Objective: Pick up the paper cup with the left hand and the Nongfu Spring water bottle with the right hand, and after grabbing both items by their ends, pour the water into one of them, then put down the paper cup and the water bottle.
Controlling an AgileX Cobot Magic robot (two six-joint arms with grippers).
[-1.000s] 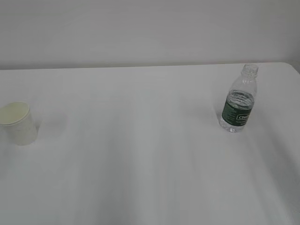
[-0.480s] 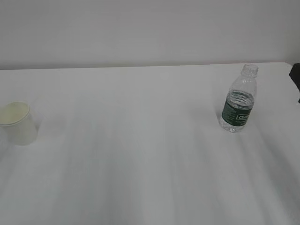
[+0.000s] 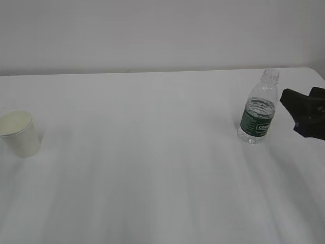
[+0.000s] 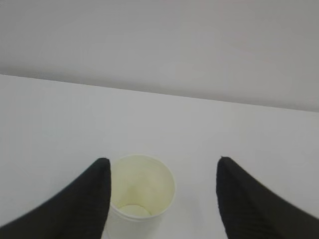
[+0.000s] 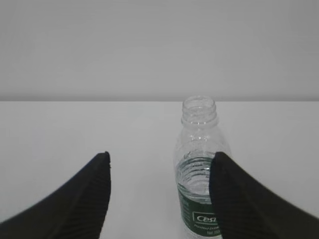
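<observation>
The paper cup (image 3: 19, 133) stands upright at the table's far left, off-white with a cream inside. In the left wrist view the paper cup (image 4: 142, 191) sits between the black fingers, close to the left finger (image 4: 84, 199). My left gripper (image 4: 163, 159) is open and apart from it. The Nongfu Spring water bottle (image 3: 259, 114) stands uncapped at the right, with water (image 5: 195, 177) up to just above its green label. My right gripper (image 3: 297, 113) is open just right of it. The bottle (image 5: 199, 159) is partly hidden behind the right finger (image 5: 239, 199).
A white table (image 3: 152, 168) runs back to a plain pale wall. Its far right corner (image 3: 317, 71) lies just behind the right gripper. The left arm is outside the exterior view.
The right gripper has come in from the right edge of the exterior view and moved toward the bottle. Cup and bottle have not moved.
</observation>
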